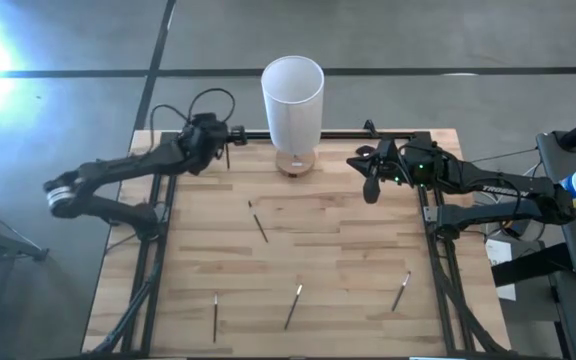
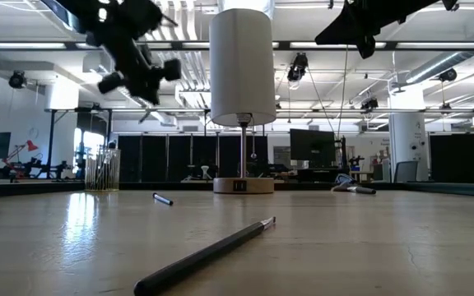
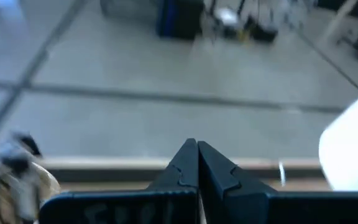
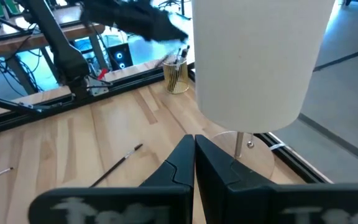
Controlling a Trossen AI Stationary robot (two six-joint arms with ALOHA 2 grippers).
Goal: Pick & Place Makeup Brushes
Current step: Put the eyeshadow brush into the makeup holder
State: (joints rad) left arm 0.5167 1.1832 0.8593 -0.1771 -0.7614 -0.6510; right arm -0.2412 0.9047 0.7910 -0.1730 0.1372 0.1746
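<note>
- Makeup brushes lying loose on the wooden table (image 1: 348, 250): one brush (image 1: 258, 221) near the middle, three more along the near edge at left (image 1: 215, 316), centre (image 1: 293, 306) and right (image 1: 401, 291).
- In the low view, lying closest: a dark-handled brush (image 2: 208, 253), angled across the boards, pale tip pointing away; a shorter one (image 2: 163, 199) resting farther back.
- Standing at the far left corner: a small yellowish clear cup (image 4: 176, 76) with thin sticks poking up out of it.
- Rising at the far middle: a tall white cylinder (image 1: 292, 100) on a thin stem over a round wooden base (image 1: 295, 163).
- Hovering high over the far left corner, by the cup: left gripper (image 3: 197, 163), fingers pressed together, gripping nothing visible.
- Hanging raised just right of the cylinder: right gripper (image 4: 194, 160), fingers closed tight, empty.
</note>
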